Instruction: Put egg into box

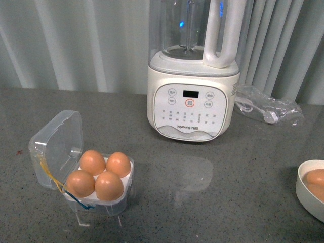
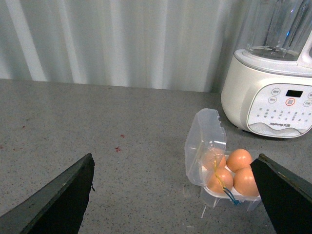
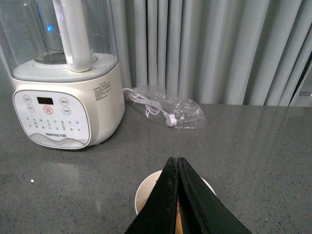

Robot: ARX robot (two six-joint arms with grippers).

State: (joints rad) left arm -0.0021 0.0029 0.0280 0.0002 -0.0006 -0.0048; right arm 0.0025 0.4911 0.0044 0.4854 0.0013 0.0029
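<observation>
Trouble from here is mostly about room. The box (image 1: 56, 143) is seen near the left of the counter with its lid tipped open, and all four holes are already filled, an egg (image 1: 109, 186) in each. More eggs are left in the white bowl (image 1: 305, 191) at the far right, well apart from it.

The left gripper (image 2: 175, 158) is spread wide with nothing held. The right gripper (image 3: 177, 160) is pressed closed above the bowl, probably empty, though what's under the fingers can't really be made out.

If another egg were brought over, it would have to be set on top of the others, and a roll-off or a crack could be expected. The light case could also be knocked over if the lid got nudged.
</observation>
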